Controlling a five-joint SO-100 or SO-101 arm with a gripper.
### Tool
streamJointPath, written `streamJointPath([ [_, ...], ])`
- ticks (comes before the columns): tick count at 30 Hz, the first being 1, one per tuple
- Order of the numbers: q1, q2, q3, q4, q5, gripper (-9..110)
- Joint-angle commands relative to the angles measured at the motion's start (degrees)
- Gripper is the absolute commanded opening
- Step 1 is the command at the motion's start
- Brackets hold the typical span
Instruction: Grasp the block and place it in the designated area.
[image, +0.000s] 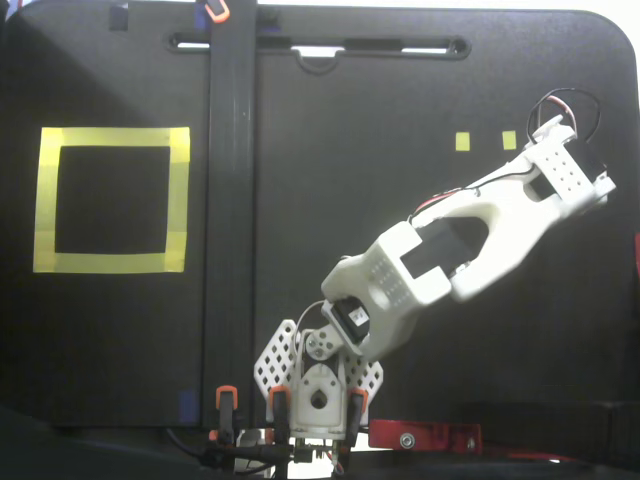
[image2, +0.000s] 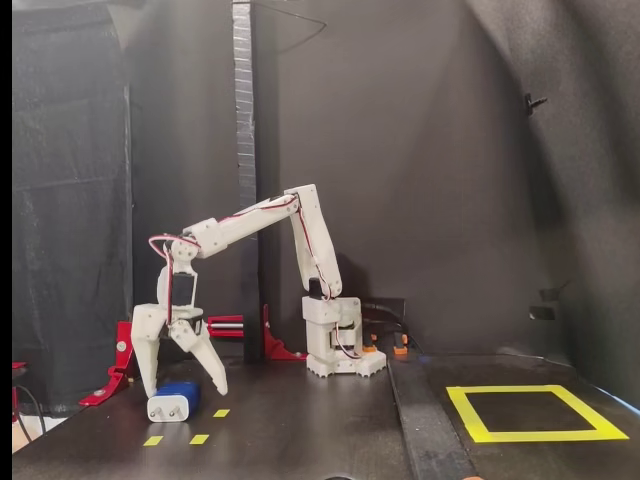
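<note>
In the fixed view from above, the designated area (image: 110, 199) sits at the far left of the black surface (image: 330, 210), a tall dark post (image: 230, 200) runs down beside it, and the white arm (image: 470, 240) reaches from its base (image: 318, 385) at the bottom centre up toward the right edge, ending close to two small yellow tape squares (image: 485, 141). The block and the jaws cannot be made out there, since the arm's wrist covers them. The side-on fixed view supplies what is hidden: at the far left the block (image2: 174, 401) lies on the surface with its pale pronged end facing the camera, next to small yellow tape squares (image2: 198, 438). The gripper (image2: 181, 386) hangs over it with its jaws spread wide, one finger coming down at the block's left end and seeming to touch or nearly touch it, the other finger (image2: 208, 367) angled out to the block's right and clear of it; nothing is pinched. Further right in this view stands the arm's base (image2: 336, 340), and the designated area (image2: 534, 413) lies at the far right, well apart from the block.
</note>
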Motion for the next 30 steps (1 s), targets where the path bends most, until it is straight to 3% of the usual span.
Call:
streamJointPath([
  [1, 0.53, -0.44, -2.11, -0.88, -0.62, 43],
  [14, 0.7, -2.2, -2.11, -2.46, -1.23, 43],
  [23, 0.79, -2.64, -2.11, -1.93, -1.93, 26],
  [30, 0.88, -2.72, -2.02, -0.62, -2.46, 25],
])
